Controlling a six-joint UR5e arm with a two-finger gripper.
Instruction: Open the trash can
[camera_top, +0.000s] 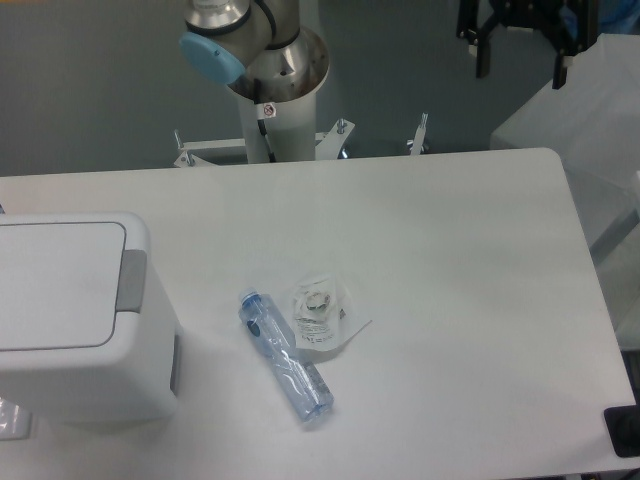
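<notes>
The trash can (70, 320) is a large white boxy bin at the left edge of the table. Its flat pale-grey lid (55, 285) lies shut, with a grey push tab (130, 280) on its right side. My gripper (522, 58) hangs at the top right, high above the far right end of the table and far from the trash can. Its two dark fingers (483, 55) point down with a wide gap between them, open and empty.
A clear plastic bottle (285, 357) lies on its side right of the bin. A crumpled clear wrapper (322, 312) lies beside it. The arm's base column (270, 95) stands behind the table's far edge. A dark object (622, 430) sits at the bottom right.
</notes>
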